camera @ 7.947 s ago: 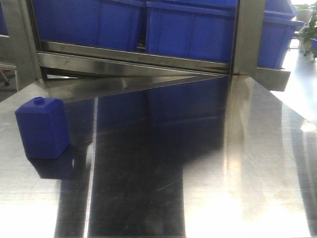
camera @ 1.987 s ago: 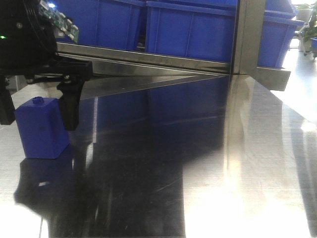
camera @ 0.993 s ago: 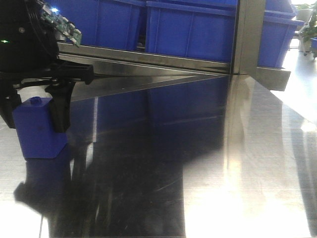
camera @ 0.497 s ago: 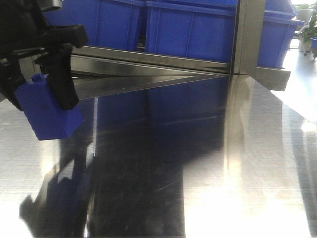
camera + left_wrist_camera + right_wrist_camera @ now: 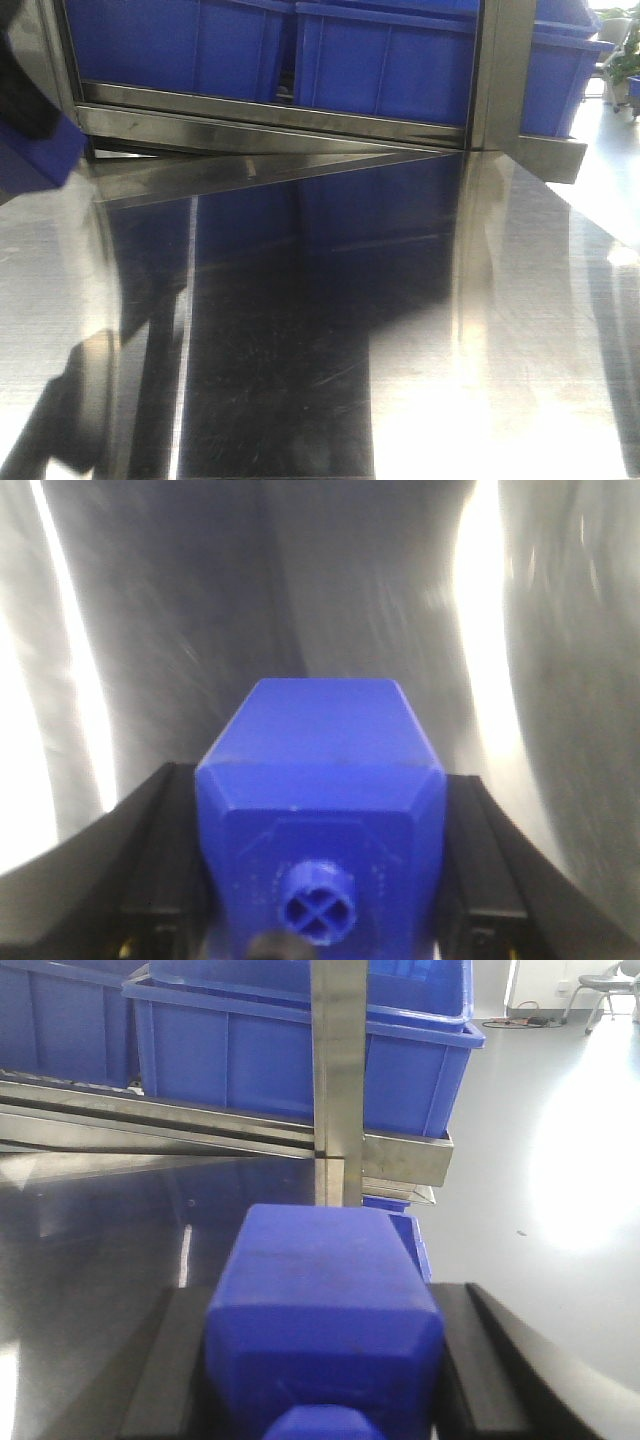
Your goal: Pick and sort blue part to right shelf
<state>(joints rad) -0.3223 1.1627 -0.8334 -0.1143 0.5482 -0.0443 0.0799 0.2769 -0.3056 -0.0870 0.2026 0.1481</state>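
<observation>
Holding: right gripper (image 5: 322, 1305) fingers shut around the tall blue plastic block with a wide knob (image 5: 320, 1260); just before the stainless-steel flow rack (image 5: 400, 1157)
Left gripper (image 5: 318, 780): clamped on a squatter, small-knobbed blue block (image 5: 320, 730)
Remaining: likely release into the rack's deep blue plastic bins (image 5: 280, 1045)

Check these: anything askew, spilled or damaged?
Nothing spilled or damaged. The left gripper holds a small-knobbed blue block squarely; in the front view it looks tilted, mostly cropped. The right gripper holds the blue part squarely, facing the right shelf.
</observation>
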